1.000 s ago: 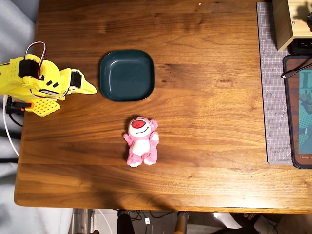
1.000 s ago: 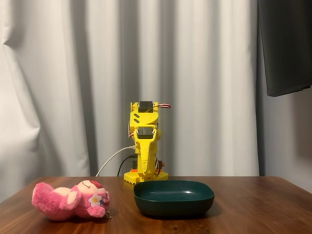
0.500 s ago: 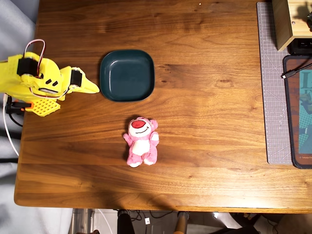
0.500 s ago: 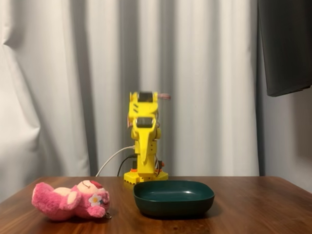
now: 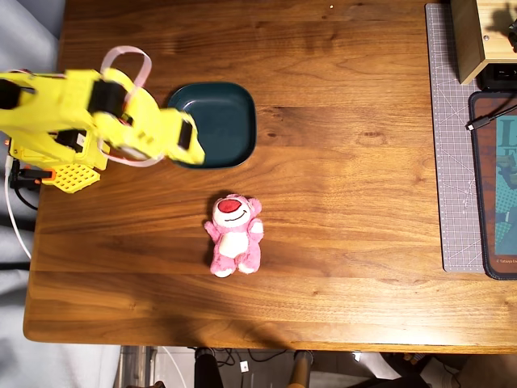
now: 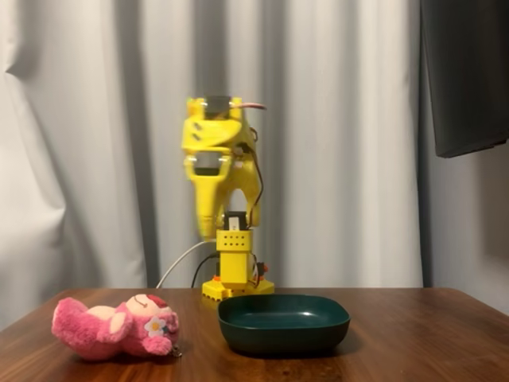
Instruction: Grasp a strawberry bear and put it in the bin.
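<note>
While blurred, pincer (image 5: 196,144) (grip unclear) hovers.

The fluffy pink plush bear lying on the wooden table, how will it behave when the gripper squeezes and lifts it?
The fluffy pink plush bear will probably squash rather than resist, since it looks soft and stuffed. It is likely light for its size. Lying flat on its back on the wooden table, it seems unlikely to roll, though its limbs may flop when lifted.

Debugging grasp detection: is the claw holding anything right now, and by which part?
Nothing is held. The strawberry bear lies on the table, apart from the claw, which hangs above the teal dish's edge. The blur hides whether the claw is open.
</note>
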### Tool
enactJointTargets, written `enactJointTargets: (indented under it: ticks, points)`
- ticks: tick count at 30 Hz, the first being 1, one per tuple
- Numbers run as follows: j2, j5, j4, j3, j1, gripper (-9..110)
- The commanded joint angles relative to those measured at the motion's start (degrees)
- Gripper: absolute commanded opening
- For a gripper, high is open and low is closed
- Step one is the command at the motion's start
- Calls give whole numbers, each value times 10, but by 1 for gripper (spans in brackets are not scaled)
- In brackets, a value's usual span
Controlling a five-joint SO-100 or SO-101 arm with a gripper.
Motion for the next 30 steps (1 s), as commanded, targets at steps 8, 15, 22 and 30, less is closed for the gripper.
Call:
enactJointTargets:
  ticks: [8,15,22,30]
  points:
    - [-175,-6,-8,-156,-100,29]
    - [-232,-6,-10,-194,-107,30]
    - [-279,-6,-26,-202,-112,32]
    - [-353,-6,-26,-251,-127,39]
